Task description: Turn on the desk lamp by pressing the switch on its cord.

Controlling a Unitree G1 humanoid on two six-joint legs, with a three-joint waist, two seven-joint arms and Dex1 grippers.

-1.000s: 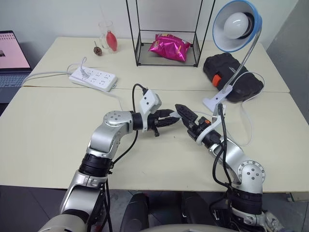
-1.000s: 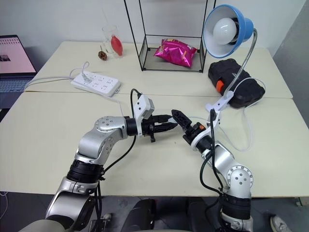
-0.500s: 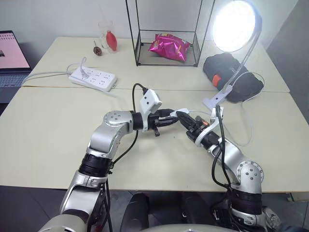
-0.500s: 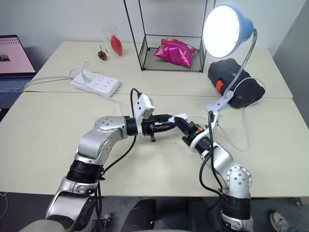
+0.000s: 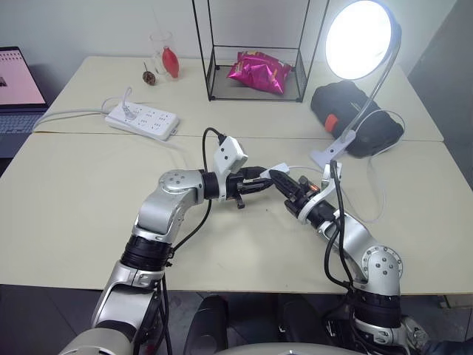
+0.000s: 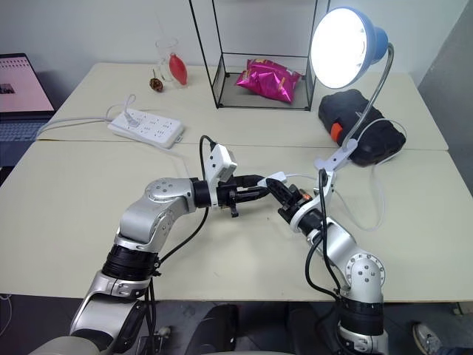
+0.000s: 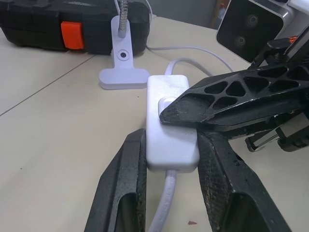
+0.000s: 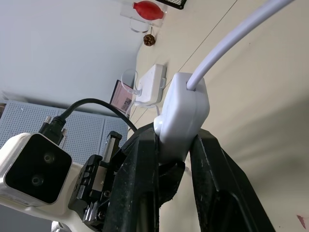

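Cream laminate covers the counter (image 5: 81, 200), which carries a wire rack (image 5: 255, 52) with a pink snack bag (image 5: 259, 72) at the back, a black case (image 5: 355, 111) to the right, and a white power strip (image 5: 143, 119) to the left. Largest of the task's things is the desk lamp (image 5: 360, 41), its blue shade raised above the black case on a silver gooseneck, its white clamp base resting on the counter just beside that case; the bulb glows bright, so the job looks done. From the base the cord (image 5: 380, 188) loops over the counter's right side and runs toward the middle, where both arms meet. Smallest is the switch (image 7: 170, 121), lifted well above the counter between the two grippers. The left gripper (image 5: 256, 180) points to the right, and its jaws are clamped on the switch's long sides, so the switch's long axis runs along the fingers, the cord leaving at both ends. The right gripper (image 6: 275, 184) comes in from the opposite side, its jaws drawn narrow about the switch's broad faces, one fingertip (image 7: 169, 110) lying right on the rocker button. The right arm is thus the pressing one, and any further move would probably be to ease that fingertip away.
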